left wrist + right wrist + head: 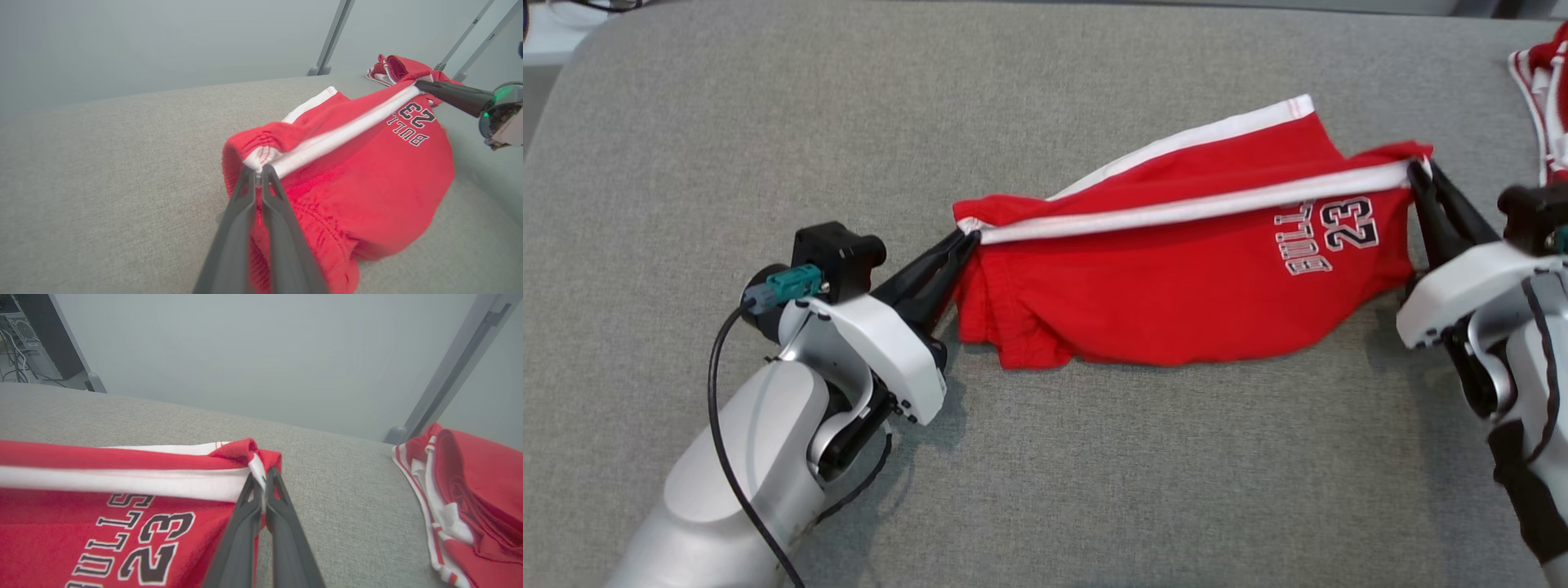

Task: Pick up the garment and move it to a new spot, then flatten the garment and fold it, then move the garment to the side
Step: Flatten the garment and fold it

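Note:
The garment (1176, 286) is a pair of red shorts with a white side stripe and "BULLS 23" printed on it, stretched across the grey cushion. My left gripper (968, 238) is shut on the stripe's left end, seen close in the left wrist view (258, 173) with the shorts (367, 183) hanging behind it. My right gripper (1417, 167) is shut on the stripe's right end; in the right wrist view (263, 479) the cloth (122, 498) is pinched between the fingers. The lower part of the shorts rests on the cushion.
The grey cushion (768, 122) stretches wide to the left and front. A second red and white garment (1547, 98) lies bunched at the far right edge (470, 498). Grey metal posts (331, 36) stand behind the cushion.

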